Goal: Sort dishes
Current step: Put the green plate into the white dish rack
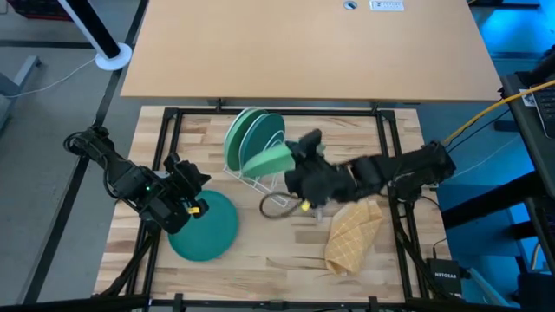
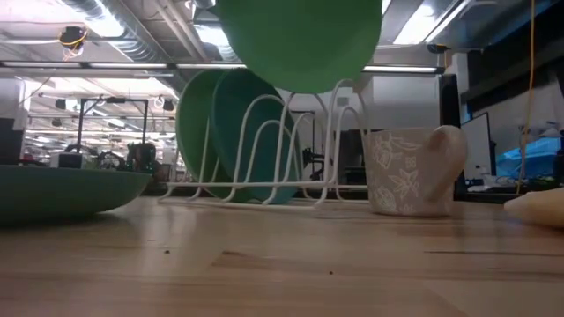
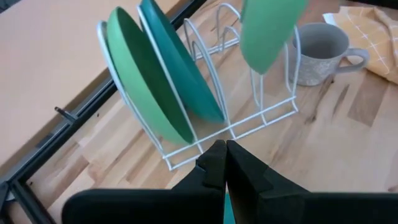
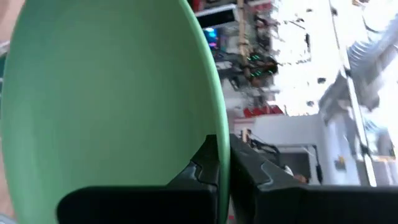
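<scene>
My right gripper (image 1: 297, 165) is shut on a light green plate (image 1: 269, 160), which hangs in the air over the white wire rack (image 1: 258, 180). Two plates stand on edge in the rack's far slots: a light green one (image 3: 146, 87) and a teal one (image 3: 180, 68) beside it. A fourth plate, teal (image 1: 206, 227), lies on the table to the rack's near left. My left gripper (image 1: 192, 208) hovers shut and empty, high above that plate. My right gripper pinches the light green plate's rim (image 4: 219, 134) between its two fingers, reaching in level from the table's right. The plate is lifted clear, standing on edge above the rack (image 2: 264, 189). My left gripper has its fingers (image 3: 214, 165) shut on nothing, high above the teal plate, of which a teal sliver (image 3: 227, 211) shows beneath them. It comes slanting down from the left, and the plate (image 2: 62, 192) rests on the table.
A grey patterned cup (image 3: 317, 53) stands on the table just right of the rack. A tan waffle-patterned cloth (image 1: 354, 232) lies at the near right. Black frame rails (image 1: 166, 147) border the wooden table top. The rack's nearer slots (image 3: 261, 93) stand free.
</scene>
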